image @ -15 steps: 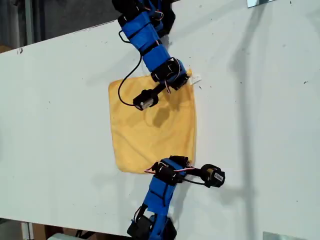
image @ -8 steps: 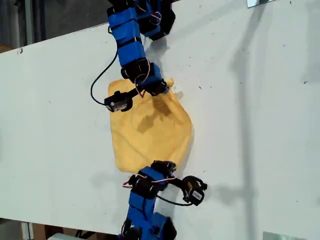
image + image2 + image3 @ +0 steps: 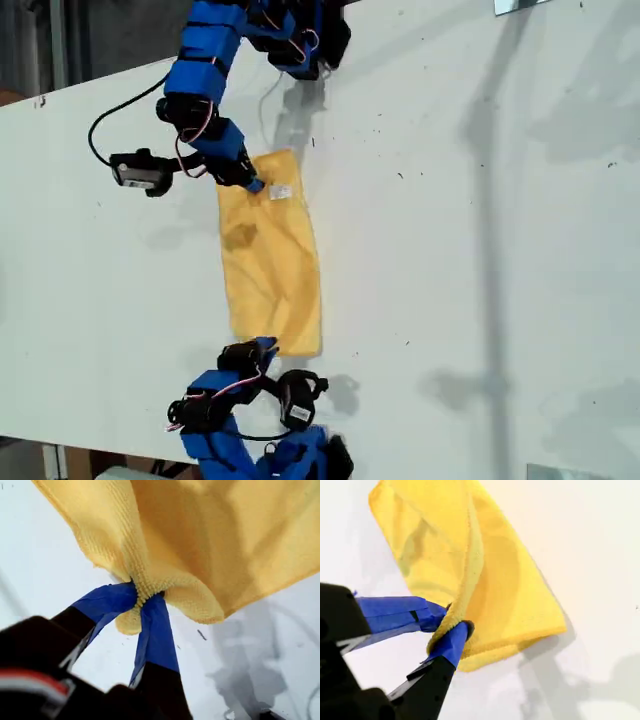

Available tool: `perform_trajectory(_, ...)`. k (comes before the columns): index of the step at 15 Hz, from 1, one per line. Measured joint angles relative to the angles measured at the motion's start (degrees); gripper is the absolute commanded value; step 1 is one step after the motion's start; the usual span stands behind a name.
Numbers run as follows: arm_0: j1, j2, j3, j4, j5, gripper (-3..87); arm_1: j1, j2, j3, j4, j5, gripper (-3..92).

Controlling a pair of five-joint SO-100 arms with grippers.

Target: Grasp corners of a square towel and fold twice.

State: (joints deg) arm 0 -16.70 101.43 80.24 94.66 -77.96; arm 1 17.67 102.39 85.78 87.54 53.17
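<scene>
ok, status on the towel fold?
My first gripper and my second gripper both shut on soft yellow square towel corners. Towel still being folded in half. White table: nothing blocking.

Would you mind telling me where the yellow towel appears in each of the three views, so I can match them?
Exterior view: the towel is partway through being folded over, one edge held up, between the two arms.
First wrist view: it hangs above my first gripper, one edge bunched between the fingers.
Second wrist view: it is being folded over, an edge pinched in my second gripper.
Shared landmark: the white table.

One towel [image 3: 270, 265], two arms, one white table [image 3: 480, 250].
</scene>
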Motion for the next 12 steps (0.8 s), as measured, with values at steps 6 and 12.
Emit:
perform_trajectory(6, -27.69, -4.48, 2.11, -7.21, 16.79, -0.3, 17.14, -5.19, 0.0, -6.86, -7.29, 0.0)
perform_trajectory(12, -39.81, -18.63, -5.71, -10.81, 26.63, -0.3, 29.88, -10.63, 0.62, -12.83, -14.24, -0.1)
